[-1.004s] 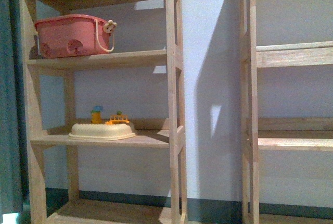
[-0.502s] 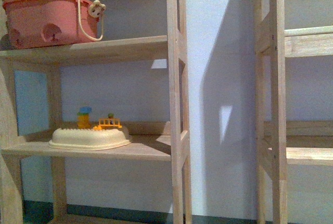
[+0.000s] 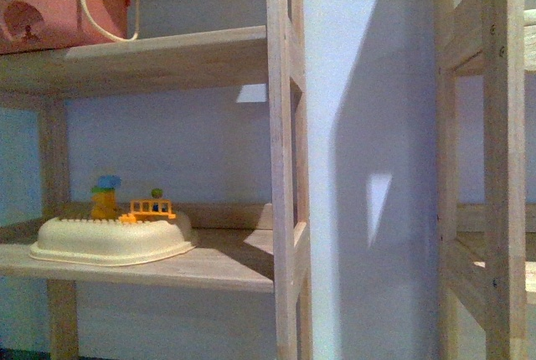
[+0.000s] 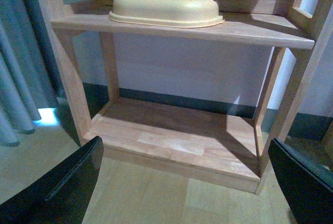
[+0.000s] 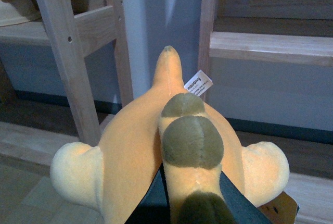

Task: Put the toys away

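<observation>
Though not yet shelved, plush toy (image 5: 130,146): orange-yellow, soft and rounded, pinched from both sides, hanging in front of wooden shelf unit (image 3: 226,264) beside its corner post (image 3: 281,167), touching no board.
Right gripper (image 5: 190,206): clenched on plush toy, dark fingers mostly buried under fabric; depth of bite impossible to judge.
Left gripper (image 4: 182,193): released, fingers spread wide, empty, low in front of shelf unit's bottom board.
Middle board of shelf unit: partly taken by cream base (image 3: 109,243) carrying small block figures (image 3: 105,197) and yellow fence (image 3: 151,208); bare wood between base and corner post.
Upper board of shelf unit: pink basket (image 3: 42,0) with cord handle, only partly in frame.
Slip risk: judged real; soft stuffing, narrow pinch, likely to sag or slide free under a quick swing.
Snag risk: bulging limbs and white tag (image 5: 198,82) wider than fingers, liable to catch on corner post during entry.
Knock risk: block figures light and loose-looking, easily toppled if plush toy pushed in too near cream base.
Blind-spot risk: plush toy absent from front view, so alignment with board dependent on wrist view alone.
</observation>
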Controlling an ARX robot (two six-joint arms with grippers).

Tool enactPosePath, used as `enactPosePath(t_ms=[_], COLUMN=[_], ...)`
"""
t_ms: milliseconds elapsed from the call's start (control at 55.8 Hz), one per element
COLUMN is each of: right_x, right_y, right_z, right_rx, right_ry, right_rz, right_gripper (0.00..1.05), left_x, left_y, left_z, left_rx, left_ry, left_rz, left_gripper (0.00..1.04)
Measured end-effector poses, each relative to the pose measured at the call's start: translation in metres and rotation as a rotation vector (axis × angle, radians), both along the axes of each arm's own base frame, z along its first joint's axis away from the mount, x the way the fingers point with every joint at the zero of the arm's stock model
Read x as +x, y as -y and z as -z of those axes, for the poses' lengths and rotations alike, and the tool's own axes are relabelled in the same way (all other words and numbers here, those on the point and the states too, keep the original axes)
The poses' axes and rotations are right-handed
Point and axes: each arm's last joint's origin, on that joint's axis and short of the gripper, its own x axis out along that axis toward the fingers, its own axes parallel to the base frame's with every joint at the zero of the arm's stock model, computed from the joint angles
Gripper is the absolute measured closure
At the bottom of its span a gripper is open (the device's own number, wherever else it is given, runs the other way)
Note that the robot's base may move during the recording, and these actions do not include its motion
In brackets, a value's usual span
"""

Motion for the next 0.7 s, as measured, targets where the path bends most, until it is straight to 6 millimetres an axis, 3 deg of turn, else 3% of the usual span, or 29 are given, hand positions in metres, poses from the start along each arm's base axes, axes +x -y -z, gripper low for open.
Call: enactPosePath(t_ms=[233,323,484,574,699], right_x=[0.0,0.0,0.001,0.003,0.003], right_y=[0.0,-0.002,-0.003,-0.004,-0.005], right_z=[0.0,-0.009,-0.016,-0.031,-0.079], right_rx=[0.004,0.042,0.019,-0.027,-0.058], right_ry=[0.003,0.088,0.121,0.128,0.211], right_rz=[0.016,0.197,0.346,0.371,0.37], right_gripper=[0.98,0.98,0.98,0.98,0.98], left_x=[0.0,0.0,0.0,0.0,0.0], left_y=[0.0,0.0,0.0,0.0,0.0], left_z=[0.0,0.0,0.0,0.0,0.0], left_rx=[0.0,0.0,0.0,0.0,0.0], left_ry=[-0.002,-0.002,-0.002,-0.002,-0.002], left_rz=[0.0,0.0,0.0,0.0,0.0], left_gripper=[0.06,0.06,0.06,0.06,0.06])
